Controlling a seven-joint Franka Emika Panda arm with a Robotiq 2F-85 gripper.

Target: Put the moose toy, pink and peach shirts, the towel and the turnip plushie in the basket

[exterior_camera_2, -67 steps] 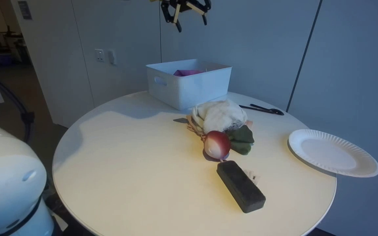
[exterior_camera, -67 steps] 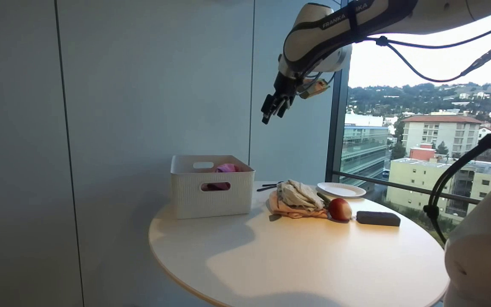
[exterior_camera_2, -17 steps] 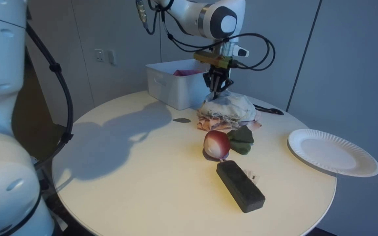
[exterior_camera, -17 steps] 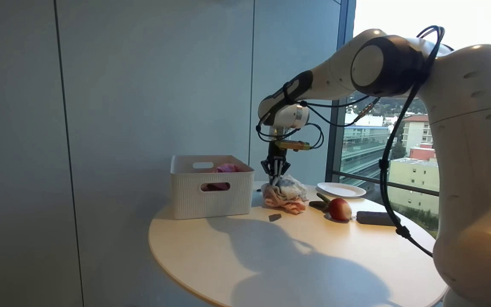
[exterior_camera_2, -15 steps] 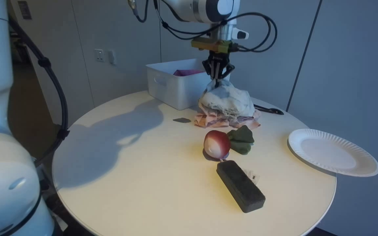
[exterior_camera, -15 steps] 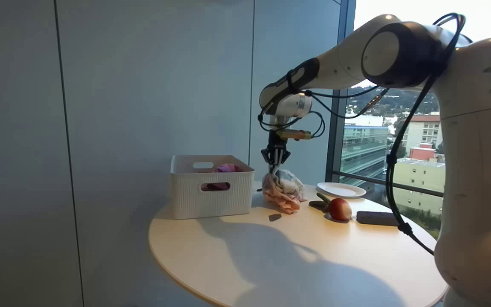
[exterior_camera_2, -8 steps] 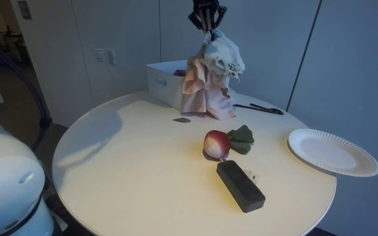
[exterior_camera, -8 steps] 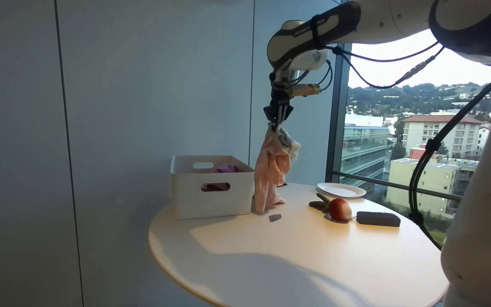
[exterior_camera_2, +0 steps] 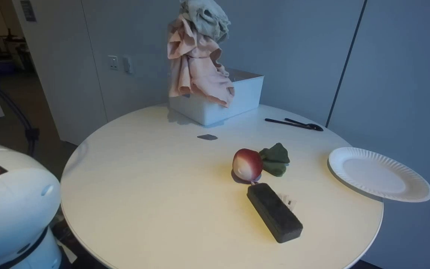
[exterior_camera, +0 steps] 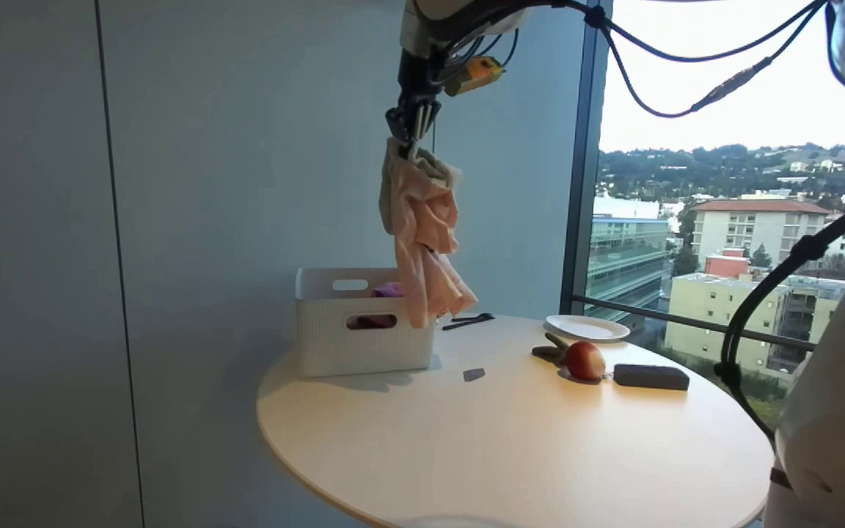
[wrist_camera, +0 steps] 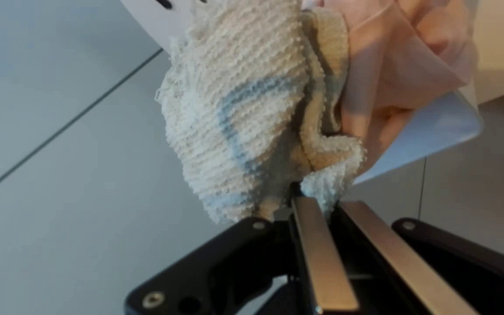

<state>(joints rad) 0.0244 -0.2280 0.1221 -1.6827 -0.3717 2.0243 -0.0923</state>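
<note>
My gripper (exterior_camera: 406,149) is raised above the white basket (exterior_camera: 364,350), toward its table side, and shut on cloth. In the wrist view a fold of the cream towel (wrist_camera: 239,105) with blue stripes is pinched between the fingers. The peach shirt (exterior_camera: 426,220) hangs down together with the towel, its lower end in front of the basket wall in both exterior views. Purple-pink cloth, the pink shirt (exterior_camera: 386,290), lies inside the basket. The turnip plushie (exterior_camera_2: 247,165), red and white with green leaves, rests on the table. The moose toy is hidden or out of view.
A dark grey block (exterior_camera_2: 274,213) lies by the turnip's root. A white paper plate (exterior_camera_2: 375,173) overhangs the table edge. Black utensils (exterior_camera_2: 297,124) lie beside the basket, and a small flat grey piece (exterior_camera_2: 207,137) lies in front of it.
The gripper, open and high earlier, has shut on the towel and peach shirt, lifted them off the table and carried them over toward the basket. The turnip plushie has not moved.
</note>
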